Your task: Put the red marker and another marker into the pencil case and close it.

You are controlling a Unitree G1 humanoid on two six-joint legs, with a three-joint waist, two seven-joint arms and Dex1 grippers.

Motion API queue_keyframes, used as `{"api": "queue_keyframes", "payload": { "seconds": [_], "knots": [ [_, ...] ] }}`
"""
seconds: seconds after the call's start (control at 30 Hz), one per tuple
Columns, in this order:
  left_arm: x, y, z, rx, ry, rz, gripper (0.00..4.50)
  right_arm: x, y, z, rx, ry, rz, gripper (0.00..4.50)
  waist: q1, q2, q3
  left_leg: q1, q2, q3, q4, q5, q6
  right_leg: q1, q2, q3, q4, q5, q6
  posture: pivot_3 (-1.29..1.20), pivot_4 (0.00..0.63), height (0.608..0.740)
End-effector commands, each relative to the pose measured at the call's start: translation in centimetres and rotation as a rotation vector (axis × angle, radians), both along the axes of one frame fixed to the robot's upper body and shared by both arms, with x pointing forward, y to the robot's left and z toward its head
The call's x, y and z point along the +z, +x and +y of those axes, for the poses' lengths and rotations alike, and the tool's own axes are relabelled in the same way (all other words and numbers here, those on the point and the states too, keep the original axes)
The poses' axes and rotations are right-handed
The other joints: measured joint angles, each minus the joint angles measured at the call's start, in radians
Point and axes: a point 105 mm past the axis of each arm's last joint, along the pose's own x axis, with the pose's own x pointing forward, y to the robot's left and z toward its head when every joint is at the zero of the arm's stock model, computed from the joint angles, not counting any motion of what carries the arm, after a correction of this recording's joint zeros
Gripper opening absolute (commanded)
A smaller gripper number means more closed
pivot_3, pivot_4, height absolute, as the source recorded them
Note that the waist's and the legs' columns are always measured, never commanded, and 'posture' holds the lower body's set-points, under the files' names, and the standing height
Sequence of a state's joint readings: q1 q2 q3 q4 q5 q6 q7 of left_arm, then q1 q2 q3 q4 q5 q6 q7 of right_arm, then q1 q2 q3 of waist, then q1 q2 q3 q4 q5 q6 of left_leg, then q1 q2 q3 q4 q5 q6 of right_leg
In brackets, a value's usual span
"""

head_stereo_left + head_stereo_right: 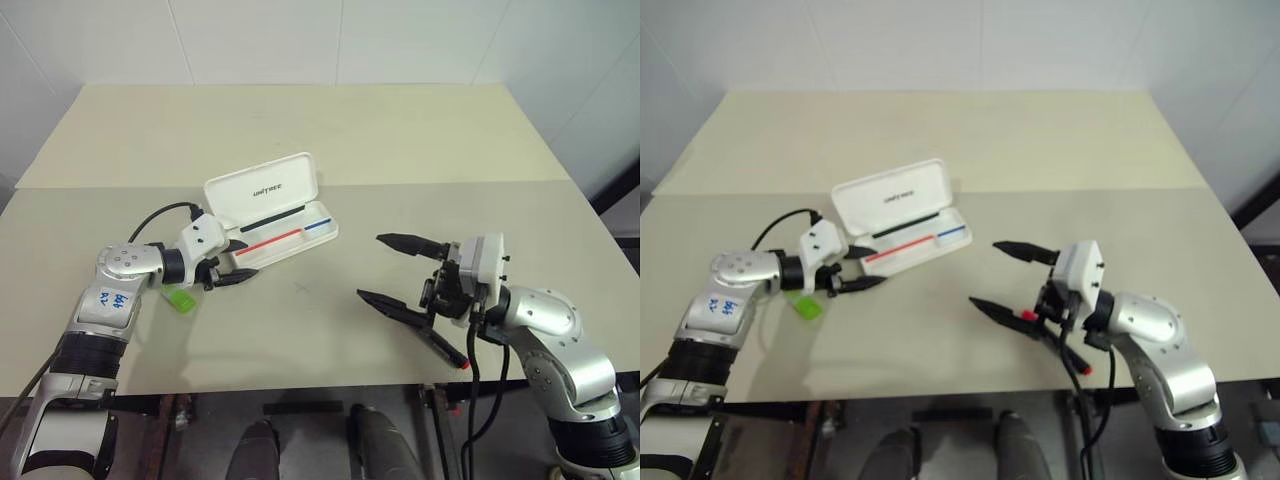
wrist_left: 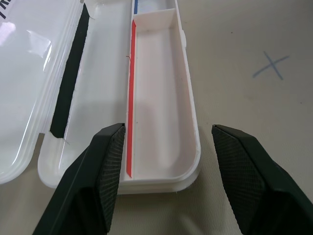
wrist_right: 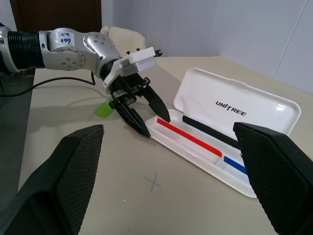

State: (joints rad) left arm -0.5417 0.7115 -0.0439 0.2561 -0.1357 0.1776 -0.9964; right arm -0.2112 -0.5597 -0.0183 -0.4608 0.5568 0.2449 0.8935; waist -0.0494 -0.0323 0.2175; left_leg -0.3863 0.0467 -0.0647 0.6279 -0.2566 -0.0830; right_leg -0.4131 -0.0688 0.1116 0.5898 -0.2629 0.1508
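On table: white pencil case (image 1: pixel 270 210) (lid open).

"UNITREE", dark capitals, printed on inner face of open lid of pencil case (image 3: pixel 230 122). Handwritten blue digits on white sticker (image 1: pixel 108 301) on left forearm, not clearly legible; looks like "999" or similar. Blue pen cross (image 2: pixel 271 65) drawn on worktop (image 1: pixel 300 130) beside case.
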Motion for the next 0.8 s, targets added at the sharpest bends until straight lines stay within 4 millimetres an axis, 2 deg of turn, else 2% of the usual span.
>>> {"api": "queue_keyframes", "payload": {
  "seconds": [0.03, 0.3, 0.57, 0.8],
  "knots": [
    [1.8, -0.1, -0.1, -0.018, 0.012, -0.056, 2.88, 1.0, -0.7, 0.4, 0.014, 0.017, -0.045, 4.50, 0.000, 0.000, 0.000, 0.000, 0.000, 0.000, 0.000, 0.000, 0.000, 0.000, 0.000, 0.000, 0.000, 0.000, 0.000, 0.00, 0.150, 0.740],
    [2.9, -0.8, -0.5, -0.023, -0.004, -0.089, 2.88, 0.9, -0.7, 0.5, 0.016, 0.027, -0.041, 4.50, 0.000, 0.000, 0.000, 0.000, 0.000, 0.000, 0.000, 0.000, 0.000, 0.000, 0.000, 0.000, 0.000, 0.000, 0.000, 0.00, 0.150, 0.740],
    [1.2, -2.2, -0.4, -0.028, 0.021, 0.019, 2.88, 1.1, -0.6, 0.7, 0.019, 0.033, -0.045, 4.50, -0.004, 0.000, 0.000, 0.000, 0.000, 0.000, 0.000, 0.000, 0.000, 0.000, 0.000, 0.000, 0.000, 0.000, -0.001, 0.00, 0.150, 0.740],
    [0.1, -1.5, -0.1, -0.001, 0.041, 0.042, 2.88, 1.3, -0.6, 0.7, 0.017, 0.035, -0.051, 4.50, -0.001, 0.000, 0.000, 0.000, 0.000, 0.000, 0.001, 0.000, 0.000, 0.000, 0.000, 0.000, 0.000, -0.001, -0.003, 0.00, 0.150, 0.740]
  ]
}}
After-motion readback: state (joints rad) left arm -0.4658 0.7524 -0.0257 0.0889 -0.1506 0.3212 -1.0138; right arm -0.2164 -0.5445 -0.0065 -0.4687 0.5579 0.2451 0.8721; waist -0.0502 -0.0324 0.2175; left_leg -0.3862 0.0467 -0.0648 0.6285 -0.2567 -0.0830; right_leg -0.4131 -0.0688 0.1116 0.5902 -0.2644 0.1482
